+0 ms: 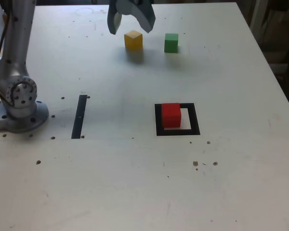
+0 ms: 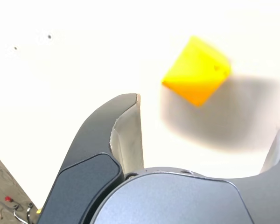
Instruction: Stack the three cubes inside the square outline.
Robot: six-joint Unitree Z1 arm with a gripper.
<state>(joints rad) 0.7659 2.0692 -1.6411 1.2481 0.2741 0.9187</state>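
Nearest in the exterior view, the red cube (image 1: 171, 115) already sits inside the black square outline (image 1: 177, 132), toward its left side in that view, with nothing stacked on it. Farther back, the yellow cube (image 1: 133, 40) and the green cube (image 1: 171, 42) stand apart on the white table (image 1: 135, 183), and the gripper (image 1: 131, 23) hangs just above the yellow one, jaws spread wide and empty. The step in hand looks like fetching the yellow cube: the jaws must descend to straddle it, squared to its faces, then close.

Empty, wide-spread claw (image 1: 131, 24) hovers above the yellow cube (image 1: 133, 40).
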